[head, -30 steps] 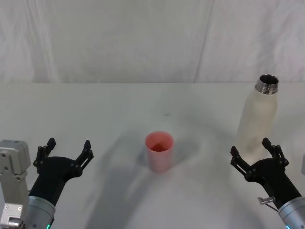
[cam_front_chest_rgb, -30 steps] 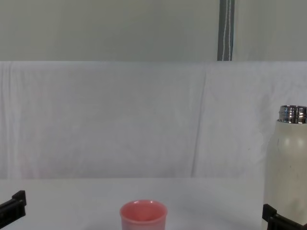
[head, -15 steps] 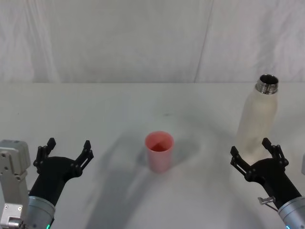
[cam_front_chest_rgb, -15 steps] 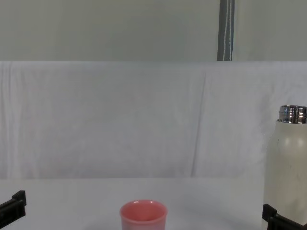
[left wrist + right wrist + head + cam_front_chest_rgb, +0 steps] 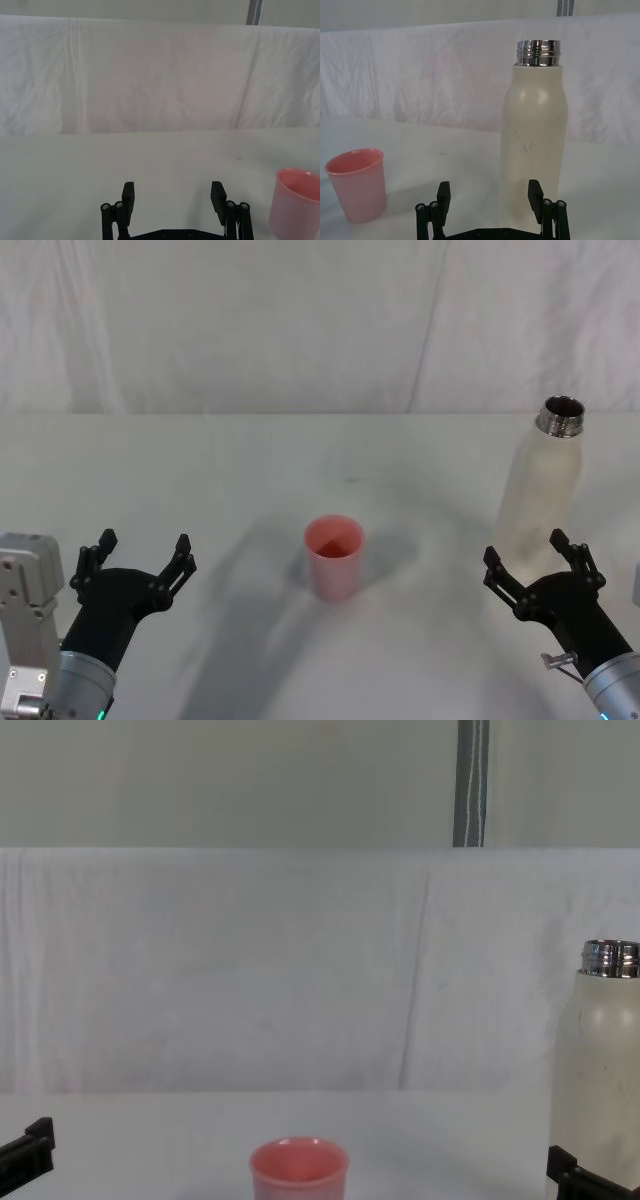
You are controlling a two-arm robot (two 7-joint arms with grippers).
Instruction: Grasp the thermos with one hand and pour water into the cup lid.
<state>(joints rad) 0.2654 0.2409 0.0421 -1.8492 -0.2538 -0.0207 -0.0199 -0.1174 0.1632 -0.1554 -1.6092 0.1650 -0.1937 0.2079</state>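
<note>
We see the thermos (image 5: 541, 488) standing upright at the far right of the white table (image 5: 250, 460), its steel neck uncapped and open at the top. Our right gripper (image 5: 538, 558) sits just on the near side of it, low over the table, fingers spread wide with nothing between them; from the right wrist view the thermos (image 5: 534, 140) rises directly beyond the two fingertips, not touching either one. The cup lid (image 5: 334, 557) stands upright near the middle of the table, mouth up, well apart from the thermos and to its left. In the chest view the cup lid (image 5: 298, 1172) shows low at centre, the thermos (image 5: 602, 1070) at the right edge. Our left gripper (image 5: 139, 555) rests near the left of the table, also spread wide and empty, with the cup lid (image 5: 296, 202) off to its right. A white cloth backdrop (image 5: 250, 325) hangs behind the table.
</note>
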